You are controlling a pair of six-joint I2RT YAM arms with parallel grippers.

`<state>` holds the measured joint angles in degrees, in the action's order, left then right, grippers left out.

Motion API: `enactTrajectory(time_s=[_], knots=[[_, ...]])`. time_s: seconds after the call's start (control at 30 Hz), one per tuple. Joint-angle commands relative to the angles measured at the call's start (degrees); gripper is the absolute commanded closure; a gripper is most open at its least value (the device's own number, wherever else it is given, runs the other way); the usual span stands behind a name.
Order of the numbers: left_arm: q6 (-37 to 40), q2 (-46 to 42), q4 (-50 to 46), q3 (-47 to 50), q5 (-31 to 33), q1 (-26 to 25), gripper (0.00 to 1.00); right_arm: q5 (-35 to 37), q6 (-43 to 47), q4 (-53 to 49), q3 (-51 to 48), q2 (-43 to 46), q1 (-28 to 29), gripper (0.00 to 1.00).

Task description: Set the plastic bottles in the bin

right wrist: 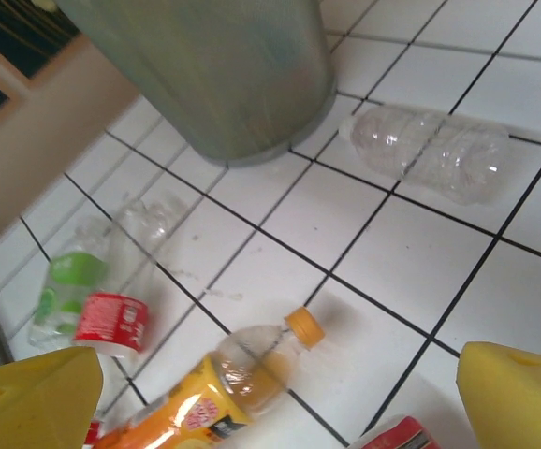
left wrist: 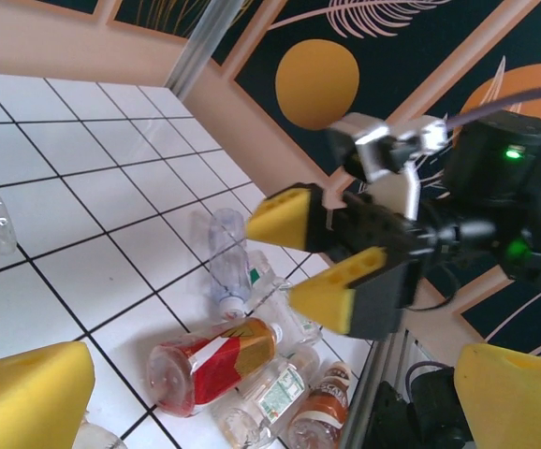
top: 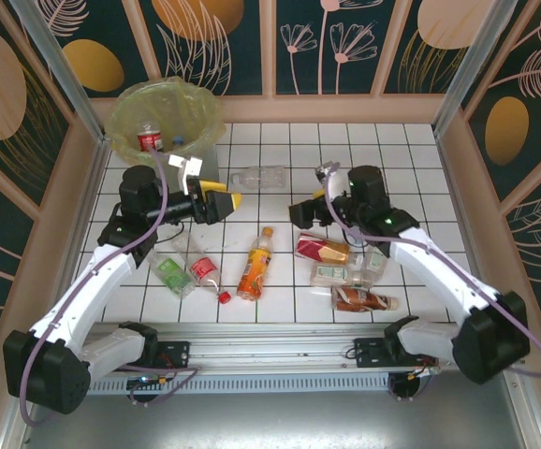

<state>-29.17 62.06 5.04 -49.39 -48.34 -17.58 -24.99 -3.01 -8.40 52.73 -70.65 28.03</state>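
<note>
- Small clear crushed plastic bottles (top: 255,264) strewn on white tiled table (top: 420,168); one red-labelled inside tall grey-green bag-lined bin (top: 205,126), far left corner
- Left gripper (top: 224,199) and right gripper (left wrist: 317,253) both spread wide, empty
- Bin's contents seen from above; its outer wall from right wrist

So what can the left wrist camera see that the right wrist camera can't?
Left wrist, not right wrist: the right arm with its yellow-tipped jaws open, and a brown-labelled bottle in a heap of bottles. Right wrist, not left wrist: the bin, an orange-capped bottle and a green-labelled bottle. Both: the white tiled table, and each camera's own yellow jaws, wide apart with nothing held.
</note>
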Motion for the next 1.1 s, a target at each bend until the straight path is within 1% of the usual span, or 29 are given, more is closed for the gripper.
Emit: enactTrajectory(time_s=[0.0,0.37,0.47,0.63,0.87,1.07], knots=[[1.26,-1.15,3.31,0.42,-1.62,-0.25,0.01,0.72,7.19,1.01,5.97,-5.97,0.09,0.01],[1.69,0.32,3.14,0.60,-1.67,-0.30,0.01,6.32,16.18,-4.67,25.45,-31.56,-0.08,0.01],[2.07,0.52,2.58,0.50,-1.55,-0.41,0.01,7.95,18.58,-6.91,31.16,-37.40,-0.08,0.01],[2.65,0.73,0.88,0.15,-1.47,-0.48,0.01,11.58,22.29,-8.32,38.01,-44.20,-0.15,0.01],[3.78,1.60,-0.47,-0.28,-1.59,-0.54,0.01,10.87,26.11,-16.54,52.17,-54.46,-0.71,0.01],[3.83,2.43,-0.31,0.23,-1.61,-0.61,0.01,7.98,26.05,-19.45,60.00,-60.87,-0.61,0.01]])
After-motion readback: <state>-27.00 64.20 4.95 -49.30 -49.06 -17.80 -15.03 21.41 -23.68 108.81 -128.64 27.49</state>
